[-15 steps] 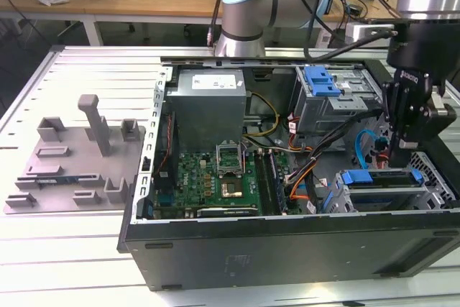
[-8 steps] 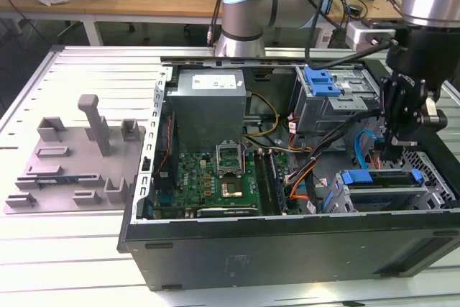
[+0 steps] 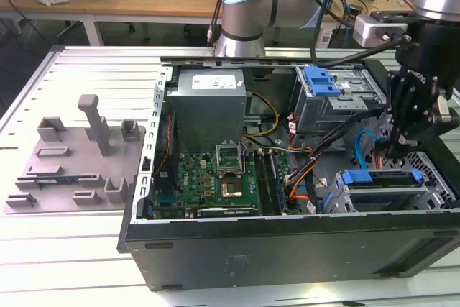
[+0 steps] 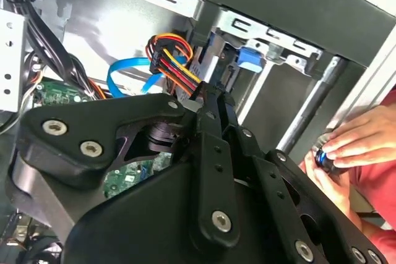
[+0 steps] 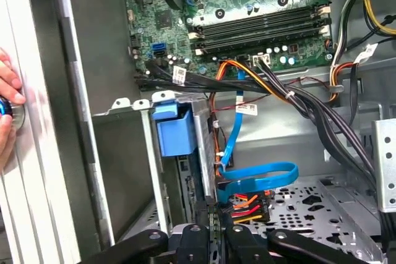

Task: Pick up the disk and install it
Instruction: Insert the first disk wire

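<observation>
I'm hovering gripper over disk sitting in drive cage, four o'clock in case; jaws pinched narrow, gripping the orange-red power cable.

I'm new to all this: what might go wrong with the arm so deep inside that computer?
1. The gripper hangs right by the blue cable and grips the orange-red wire bundle; it may snag or tug them.
2. A person's hand sits just beside the case, near the arm; a sudden swing might strike it.
</observation>
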{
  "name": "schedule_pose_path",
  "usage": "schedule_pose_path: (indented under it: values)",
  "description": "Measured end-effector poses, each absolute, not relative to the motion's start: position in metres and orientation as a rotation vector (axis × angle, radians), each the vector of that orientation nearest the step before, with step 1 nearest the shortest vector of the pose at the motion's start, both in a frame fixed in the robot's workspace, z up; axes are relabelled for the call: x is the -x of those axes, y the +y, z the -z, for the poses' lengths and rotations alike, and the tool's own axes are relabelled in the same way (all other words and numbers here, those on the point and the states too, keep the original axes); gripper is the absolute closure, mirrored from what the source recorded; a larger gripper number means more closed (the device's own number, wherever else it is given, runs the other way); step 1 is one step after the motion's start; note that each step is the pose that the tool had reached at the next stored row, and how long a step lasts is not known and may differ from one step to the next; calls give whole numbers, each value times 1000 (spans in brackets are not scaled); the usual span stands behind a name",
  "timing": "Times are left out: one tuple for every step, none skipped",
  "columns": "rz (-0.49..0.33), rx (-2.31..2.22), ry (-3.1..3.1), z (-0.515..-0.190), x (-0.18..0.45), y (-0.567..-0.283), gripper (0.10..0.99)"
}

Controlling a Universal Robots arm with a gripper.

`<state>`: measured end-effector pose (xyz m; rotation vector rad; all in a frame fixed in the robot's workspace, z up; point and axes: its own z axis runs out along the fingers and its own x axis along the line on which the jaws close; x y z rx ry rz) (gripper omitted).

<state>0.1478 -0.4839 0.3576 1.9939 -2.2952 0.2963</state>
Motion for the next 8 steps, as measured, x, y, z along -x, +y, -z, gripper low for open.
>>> schedule_pose_path:
  values:
    - [-297, -1997, -2293, -359, -148, -485, 918]
    - [-297, -1999, -2291, -360, -148, -486, 918]
    - [-295, -2007, -2288, -361, -148, -487, 918]
    - [-286, -2016, -2288, -361, -147, -489, 918]
    - [-278, -2022, -2291, -361, -147, -489, 918]
    - [-271, -2027, -2293, -361, -147, -490, 918]
    - [-260, -2034, -2297, -361, -147, -492, 918]
    - [-252, -2039, -2301, -361, -147, -494, 918]
